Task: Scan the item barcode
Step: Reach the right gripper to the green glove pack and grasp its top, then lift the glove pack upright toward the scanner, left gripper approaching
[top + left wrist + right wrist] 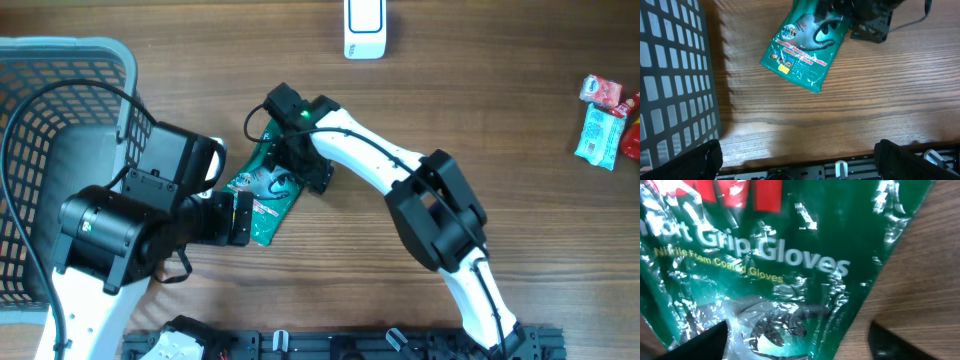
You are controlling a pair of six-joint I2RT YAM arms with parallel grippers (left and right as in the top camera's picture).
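Note:
The item is a flat green packet of grip gloves (262, 196) lying on the wooden table; no barcode shows on its upper face. My right gripper (292, 165) is down over the packet's far end. In the right wrist view the packet (765, 255) fills the frame, and the right gripper (800, 342) stands open across its edge, one fingertip (705, 341) over the plastic and the other over bare wood. My left gripper (243, 218) hangs open near the packet's near end. In the left wrist view the packet (805, 47) lies ahead of its spread fingers (700, 160), untouched.
A grey mesh basket (60, 60) stands at the left, its wall (675, 75) close beside my left gripper. A white scanner-like device (364, 28) sits at the far edge. Several small snack packets (603, 125) lie at the far right.

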